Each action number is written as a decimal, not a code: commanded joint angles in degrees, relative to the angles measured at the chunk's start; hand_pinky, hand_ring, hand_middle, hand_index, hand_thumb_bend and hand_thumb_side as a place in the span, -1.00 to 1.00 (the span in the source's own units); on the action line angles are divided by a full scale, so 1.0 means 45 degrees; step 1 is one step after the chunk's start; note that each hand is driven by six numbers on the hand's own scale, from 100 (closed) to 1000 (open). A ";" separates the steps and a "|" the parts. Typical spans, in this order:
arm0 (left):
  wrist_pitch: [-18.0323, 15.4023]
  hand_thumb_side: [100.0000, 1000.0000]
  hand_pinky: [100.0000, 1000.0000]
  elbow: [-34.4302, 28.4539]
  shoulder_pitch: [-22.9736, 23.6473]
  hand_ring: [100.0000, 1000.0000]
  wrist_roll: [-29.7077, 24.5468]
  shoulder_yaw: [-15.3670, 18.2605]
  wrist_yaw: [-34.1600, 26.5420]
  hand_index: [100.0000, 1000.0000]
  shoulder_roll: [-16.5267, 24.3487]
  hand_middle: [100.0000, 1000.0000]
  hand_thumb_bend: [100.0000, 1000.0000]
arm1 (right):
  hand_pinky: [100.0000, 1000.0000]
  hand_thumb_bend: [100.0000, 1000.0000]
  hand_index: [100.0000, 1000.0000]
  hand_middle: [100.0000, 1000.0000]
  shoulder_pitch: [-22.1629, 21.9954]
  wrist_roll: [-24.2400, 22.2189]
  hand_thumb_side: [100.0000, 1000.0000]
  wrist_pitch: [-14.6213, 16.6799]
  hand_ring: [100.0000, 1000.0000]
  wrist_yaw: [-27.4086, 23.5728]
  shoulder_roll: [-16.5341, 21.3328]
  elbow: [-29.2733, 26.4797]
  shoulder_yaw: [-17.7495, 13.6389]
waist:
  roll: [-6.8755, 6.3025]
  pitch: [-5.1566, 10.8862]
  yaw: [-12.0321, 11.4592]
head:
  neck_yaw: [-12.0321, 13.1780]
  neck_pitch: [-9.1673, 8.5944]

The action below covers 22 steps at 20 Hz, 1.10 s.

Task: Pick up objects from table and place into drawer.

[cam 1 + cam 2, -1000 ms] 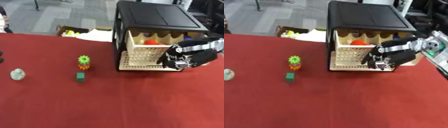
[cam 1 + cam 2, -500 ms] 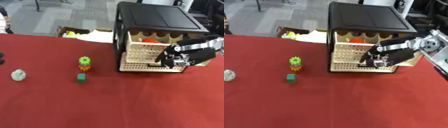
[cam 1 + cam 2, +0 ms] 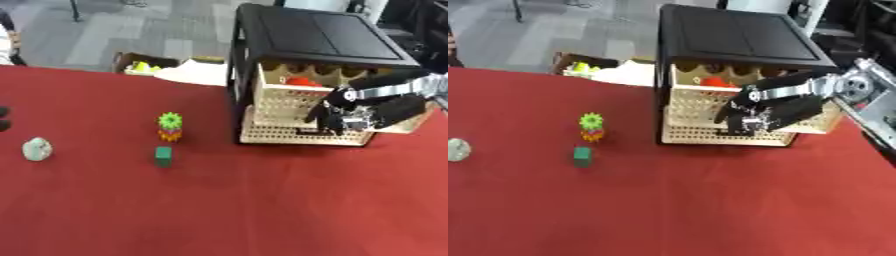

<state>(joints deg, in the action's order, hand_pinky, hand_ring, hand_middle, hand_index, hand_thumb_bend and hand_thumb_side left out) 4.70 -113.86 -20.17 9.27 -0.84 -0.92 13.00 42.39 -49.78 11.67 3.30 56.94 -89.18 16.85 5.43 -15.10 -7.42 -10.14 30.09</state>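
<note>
Right now the robot's right hand (image 3: 767, 112) is at the front of the pale basket drawer (image 3: 302, 132), which is pulled out of the black cabinet (image 3: 319, 37). Its fingers point down over the drawer's front edge, but I cannot tell if they are open or curled, or if they hold anything. Something red (image 3: 304, 81) sits in the upper drawer behind it. The left hand (image 3: 3, 117) is only a dark bit at the left edge of the left eye view, and I cannot tell how it is either. The things to put away are out on the red table (image 3: 219, 210), well apart from the hand: a green gear toy (image 3: 170, 121) on a small stack, a green block (image 3: 163, 156) just below it, and a pale round lump (image 3: 37, 149) far to the left. I think the hand should keep pushing the drawer in first. Then it should go for the gear toy, which is nearest, and come down from above.
</note>
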 commanded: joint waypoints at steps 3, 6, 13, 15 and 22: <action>-0.0012 1.00 0.39 -0.0163 -0.0182 0.35 -0.0060 0.0106 0.0036 0.54 0.0064 0.20 -1.00 | -0.29 -1.00 0.79 0.29 0.0206 0.0188 1.00 0.0109 0.16 0.0351 0.0182 0.0336 -0.0231 | -0.0049 0.0105 -0.0024 | -0.0001 -0.0196; -0.0008 1.00 0.39 -0.0163 -0.0185 0.35 -0.0077 0.0106 0.0057 0.54 0.0054 0.20 -1.00 | -0.29 -1.00 0.78 0.29 0.0226 0.0268 1.00 0.0181 0.16 0.0490 0.0172 0.0452 -0.0281 | -0.0062 0.0061 -0.0038 | -0.0019 -0.0232; -0.0054 1.00 0.40 -0.0163 -0.0223 0.34 -0.0139 0.0092 0.0077 0.54 0.0040 0.20 -1.00 | -0.29 -1.00 0.78 0.28 0.0299 0.0363 1.00 0.0281 0.15 0.0610 0.0131 0.0739 -0.0379 | -0.0129 -0.0040 -0.0122 | -0.0055 -0.0412; -0.0073 1.00 0.40 -0.0163 -0.0231 0.33 -0.0158 0.0089 0.0080 0.54 0.0034 0.20 -1.00 | -0.29 -1.00 0.78 0.28 0.0333 0.0319 1.00 0.0303 0.15 0.0627 0.0111 0.0767 -0.0367 | -0.0149 -0.0073 -0.0156 | -0.0066 -0.0439; -0.0093 1.00 0.40 -0.0163 -0.0260 0.33 -0.0238 0.0077 0.0112 0.54 0.0007 0.20 -1.00 | -0.29 -1.00 0.77 0.28 0.0521 0.0408 1.00 0.0324 0.15 0.0672 0.0060 0.0920 -0.0460 | -0.0160 -0.0203 -0.0229 | -0.0053 -0.0545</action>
<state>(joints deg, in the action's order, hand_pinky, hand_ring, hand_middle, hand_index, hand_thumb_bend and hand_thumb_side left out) 4.33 -113.86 -20.59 8.42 -0.83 -0.63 12.93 44.41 -48.14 13.20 5.49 56.18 -85.90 15.09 5.06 -16.73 -8.40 -10.25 28.48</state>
